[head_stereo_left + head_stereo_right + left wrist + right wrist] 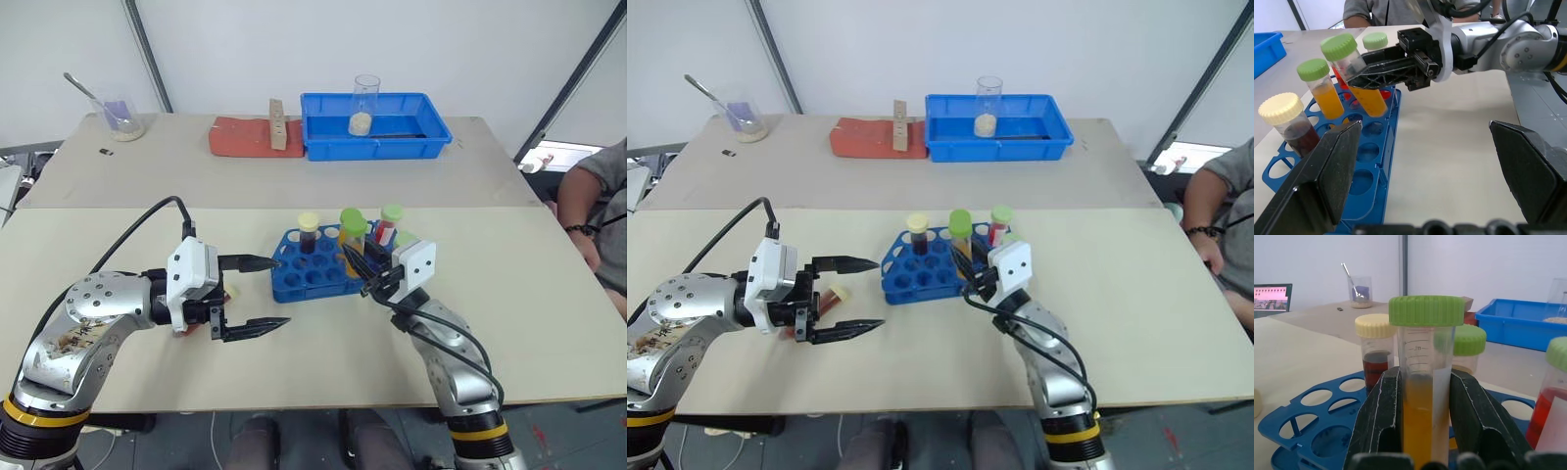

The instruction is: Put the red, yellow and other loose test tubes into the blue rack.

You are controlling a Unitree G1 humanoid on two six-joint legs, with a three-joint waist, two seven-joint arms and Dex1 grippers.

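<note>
right gripper (359,260) clamped on yellow tube (1422,396), near-upright just above blue rack (312,276) holes; left gripper (265,294) spread wide, nothing in it.

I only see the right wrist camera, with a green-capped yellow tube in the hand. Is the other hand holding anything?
Observer: No, the left hand is open and empty, beside the blue rack.
Operator: Are any tubes outside the rack?
Observer: One. A red tube with a pale cap lies on the table by the left hand.
Operator: Is my tube straight?
Observer: The left wrist view shows the yellow tube in the right hand leaning, its bottom seemingly above the holes.
</note>
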